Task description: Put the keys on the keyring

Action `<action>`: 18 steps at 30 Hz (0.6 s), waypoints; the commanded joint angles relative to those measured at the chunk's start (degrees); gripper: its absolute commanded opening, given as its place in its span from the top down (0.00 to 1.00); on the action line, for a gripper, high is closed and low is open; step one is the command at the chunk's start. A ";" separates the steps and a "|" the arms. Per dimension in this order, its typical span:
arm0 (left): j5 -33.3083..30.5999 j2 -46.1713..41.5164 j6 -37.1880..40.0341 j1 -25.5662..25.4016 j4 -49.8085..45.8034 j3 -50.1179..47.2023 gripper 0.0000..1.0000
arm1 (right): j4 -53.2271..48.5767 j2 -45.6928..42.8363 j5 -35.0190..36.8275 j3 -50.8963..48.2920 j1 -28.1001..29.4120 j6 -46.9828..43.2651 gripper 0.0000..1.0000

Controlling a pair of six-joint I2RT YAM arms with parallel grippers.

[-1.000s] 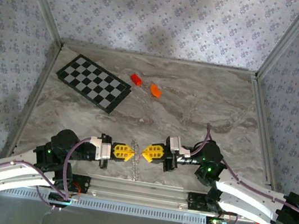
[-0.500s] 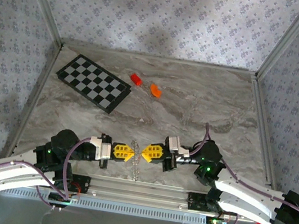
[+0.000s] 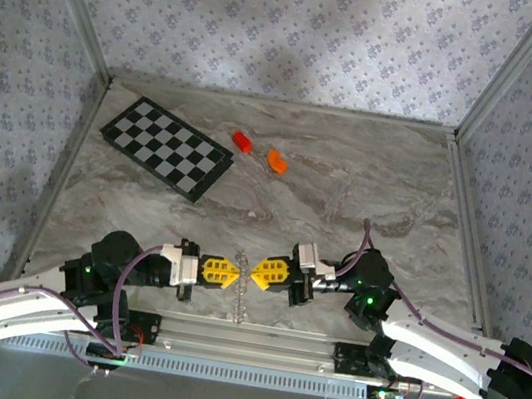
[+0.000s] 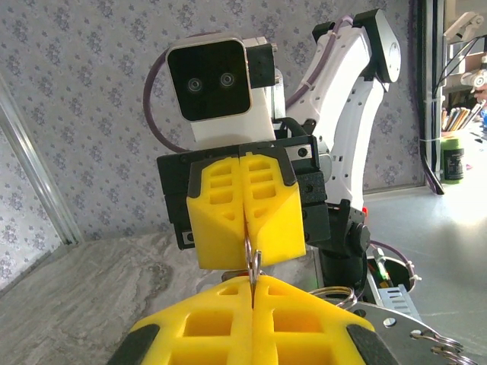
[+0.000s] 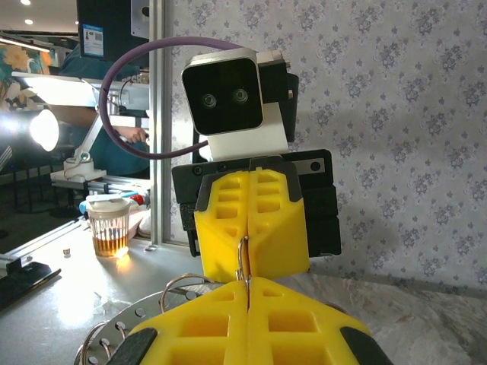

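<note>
Yellow-padded left tool and right tool meet tip to tip over the near edge of the grey marbled counter, both clenched on the thin silvery metal keyring, whose chain-like loop dangles between them. The step looks like steadying the ring for threading; next, one tool should hold it alone while the other fetches a key.
</note>
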 commanded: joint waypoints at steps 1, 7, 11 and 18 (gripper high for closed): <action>-0.40 -0.87 0.24 -0.33 2.08 0.94 1.00 | 0.02 -1.36 -1.56 2.05 0.47 0.02 1.00; -0.87 -1.31 0.62 -0.26 1.37 1.08 1.00 | -0.15 -1.81 -1.09 1.87 0.41 0.70 1.00; -0.78 -1.06 0.59 -0.34 1.51 1.25 1.00 | -0.13 -1.11 -1.49 2.31 0.40 1.04 1.00; -0.71 -1.04 0.68 -0.34 1.47 1.16 1.00 | 0.64 -0.23 -1.37 2.27 0.68 1.16 1.00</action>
